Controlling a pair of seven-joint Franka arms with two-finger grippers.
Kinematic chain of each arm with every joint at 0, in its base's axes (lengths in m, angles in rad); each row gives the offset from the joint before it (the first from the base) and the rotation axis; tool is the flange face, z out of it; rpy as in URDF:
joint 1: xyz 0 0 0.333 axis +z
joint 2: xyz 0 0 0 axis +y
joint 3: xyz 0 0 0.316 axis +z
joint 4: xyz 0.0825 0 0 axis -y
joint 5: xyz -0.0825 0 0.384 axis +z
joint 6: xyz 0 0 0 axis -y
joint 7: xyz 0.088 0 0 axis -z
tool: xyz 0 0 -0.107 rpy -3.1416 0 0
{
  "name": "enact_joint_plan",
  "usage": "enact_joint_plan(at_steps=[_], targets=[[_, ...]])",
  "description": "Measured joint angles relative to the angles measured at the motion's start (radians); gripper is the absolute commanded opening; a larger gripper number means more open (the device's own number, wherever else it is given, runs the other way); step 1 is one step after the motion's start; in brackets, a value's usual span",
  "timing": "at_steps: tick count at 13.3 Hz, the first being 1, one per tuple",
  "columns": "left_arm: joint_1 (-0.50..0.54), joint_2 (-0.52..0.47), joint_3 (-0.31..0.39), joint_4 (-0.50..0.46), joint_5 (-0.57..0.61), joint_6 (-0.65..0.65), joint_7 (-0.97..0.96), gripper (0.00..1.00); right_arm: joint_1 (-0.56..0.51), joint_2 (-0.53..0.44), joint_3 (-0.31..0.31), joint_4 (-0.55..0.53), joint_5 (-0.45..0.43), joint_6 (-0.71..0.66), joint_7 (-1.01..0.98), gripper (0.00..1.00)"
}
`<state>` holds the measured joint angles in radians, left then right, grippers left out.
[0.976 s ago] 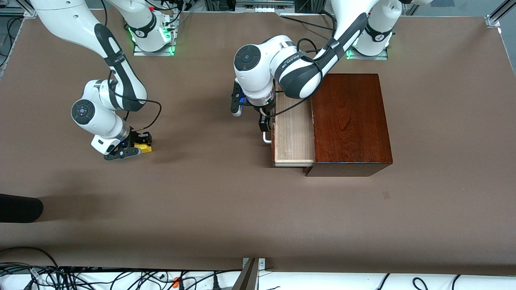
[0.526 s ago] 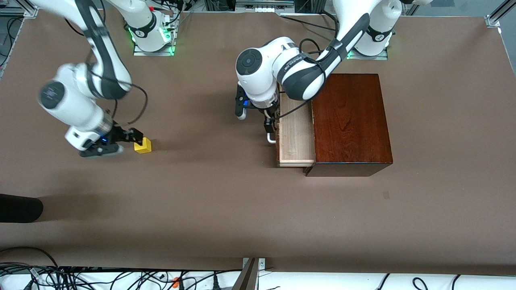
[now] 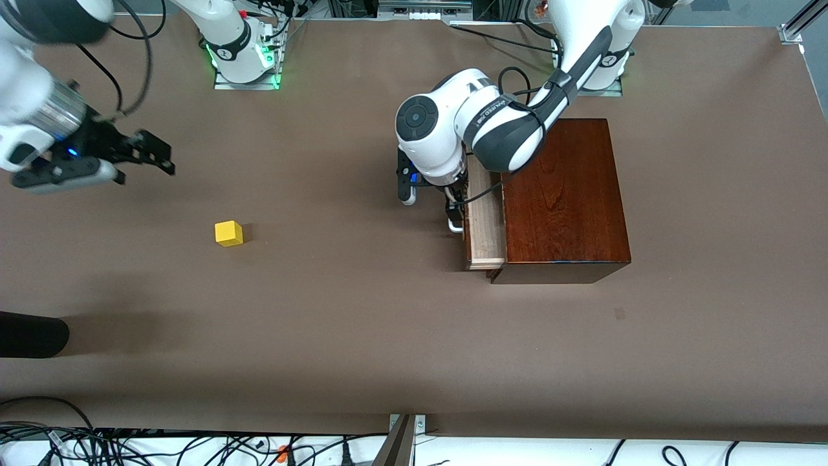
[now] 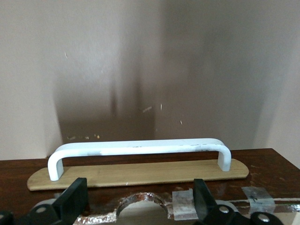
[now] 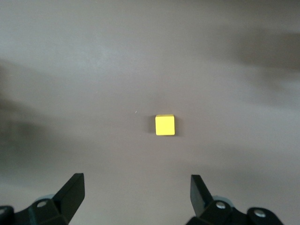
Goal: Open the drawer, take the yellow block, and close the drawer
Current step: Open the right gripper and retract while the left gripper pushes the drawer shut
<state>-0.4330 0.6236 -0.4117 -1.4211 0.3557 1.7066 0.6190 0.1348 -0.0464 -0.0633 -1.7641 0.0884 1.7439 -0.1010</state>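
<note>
Front view: you are on the closing push, I judge. Press the drawer (image 3: 486, 226) squarely along its slide into the wooden box (image 3: 561, 197). The left gripper (image 3: 455, 208) sits at the white handle (image 3: 456, 224); the yellow block (image 3: 228, 233) lies on the table (image 3: 362, 323).

Left wrist view: the fingers (image 4: 70, 202) stand spread, gripping nothing.

Right wrist view: the right gripper (image 5: 136, 199), released, hangs above the block.

Glossy dark reddish wood is noted on the box (image 3: 563, 194); pale unfinished wood in the drawer (image 3: 486, 220); matt brown covering on the table (image 3: 362, 323).
</note>
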Motion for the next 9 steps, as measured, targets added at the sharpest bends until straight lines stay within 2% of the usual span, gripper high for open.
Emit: enact_joint_plan(at_steps=[4,9], targets=[[0.038,0.000,0.003,0.000,0.000,-0.064,0.000,1.00,-0.001,0.005,0.000,0.142,-0.014,-0.138,0.039,1.00],[0.065,0.000,0.006,-0.002,0.026,-0.118,0.004,1.00,-0.001,0.026,0.003,0.185,-0.076,-0.177,0.042,1.00]])
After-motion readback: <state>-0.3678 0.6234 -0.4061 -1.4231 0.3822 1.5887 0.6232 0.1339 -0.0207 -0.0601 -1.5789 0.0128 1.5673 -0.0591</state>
